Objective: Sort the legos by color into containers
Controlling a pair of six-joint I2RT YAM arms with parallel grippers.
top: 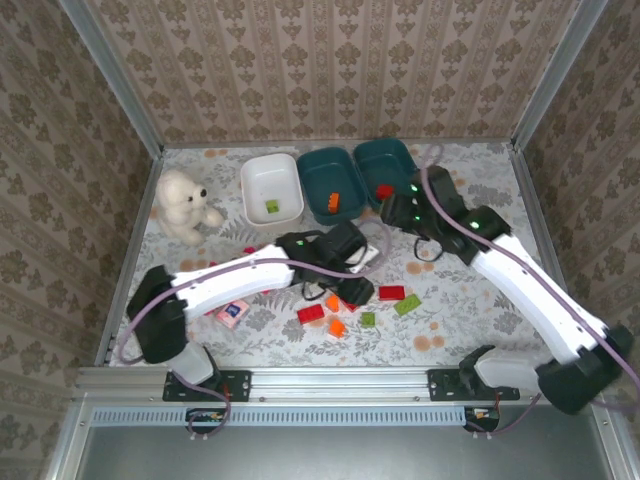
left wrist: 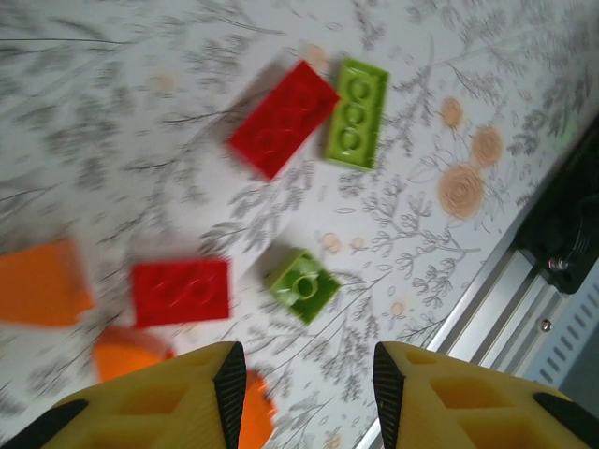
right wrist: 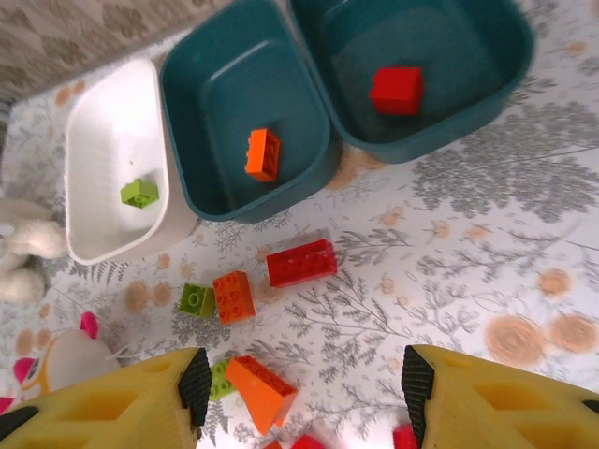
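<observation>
Ahead of the right gripper (right wrist: 301, 383), three trays are lined up on the counter (right wrist: 487, 243). Farthest left is a white tray (right wrist: 112, 122) with one light green brick (right wrist: 138, 192) in it. Next to it is the middle teal tray (right wrist: 225, 84) with an orange brick (right wrist: 263, 154), then the right teal tray (right wrist: 459, 56) with a red cube brick (right wrist: 395, 91). This gripper's fingers are spread and nothing is pinched. An orange wedge (right wrist: 257, 391) is seen on the counter between them, nearer the left finger. Between this gripper and the trays, a long red brick (right wrist: 301, 263), an orange square brick (right wrist: 233, 296) and a small green cube (right wrist: 195, 299) lie close together.

The left gripper (left wrist: 304, 383) is likewise held apart over bare counter, gripping nothing. Just ahead of it lies a small green brick (left wrist: 301, 285), with a red flat brick (left wrist: 180, 292) to its left. Farther ahead, a larger red brick (left wrist: 281, 117) is seen beside a green plate (left wrist: 356, 112), apparently touching it.
</observation>
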